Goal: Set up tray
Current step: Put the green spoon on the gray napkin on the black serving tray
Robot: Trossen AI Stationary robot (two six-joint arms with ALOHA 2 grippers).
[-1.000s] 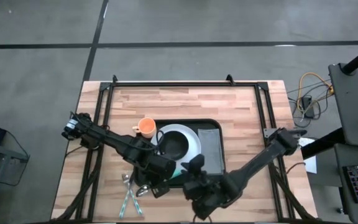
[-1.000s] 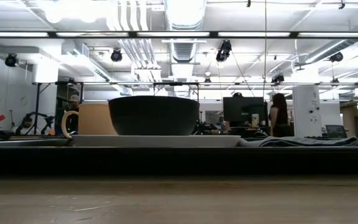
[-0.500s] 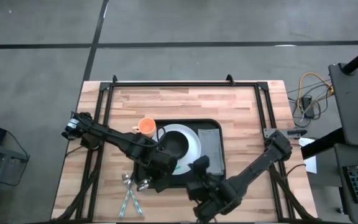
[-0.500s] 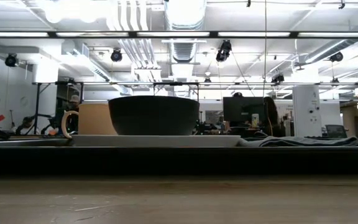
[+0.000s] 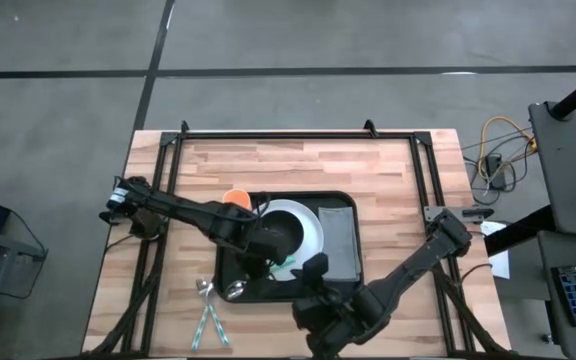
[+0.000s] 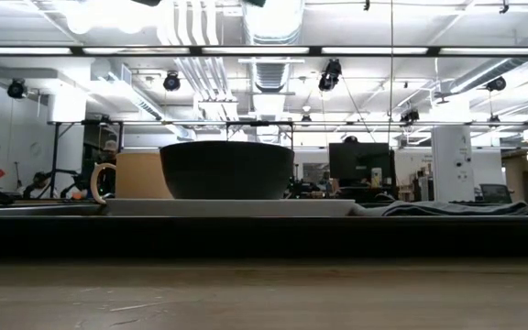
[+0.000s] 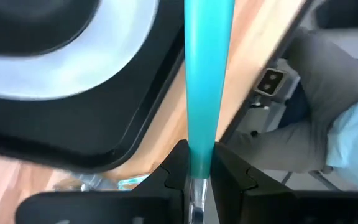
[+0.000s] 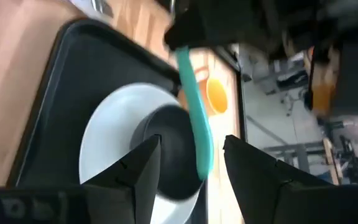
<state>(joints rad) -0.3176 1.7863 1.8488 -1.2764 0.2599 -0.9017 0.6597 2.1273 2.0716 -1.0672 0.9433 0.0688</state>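
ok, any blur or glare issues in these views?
Left wrist view: the teal utensil handle and white plate are smeared. Right wrist view: soft, the room behind is blown out. Low view: ceiling lights glare, the bowl is backlit. High view: evenly lit.

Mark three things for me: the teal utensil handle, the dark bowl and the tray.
teal utensil handle [image 7: 207, 74], left wrist view, middle of the handle's length.
dark bowl [image 6: 226, 170], low view, centre of its outer wall.
tray [image 5: 340, 289], high view, bare floor near its front right corner.
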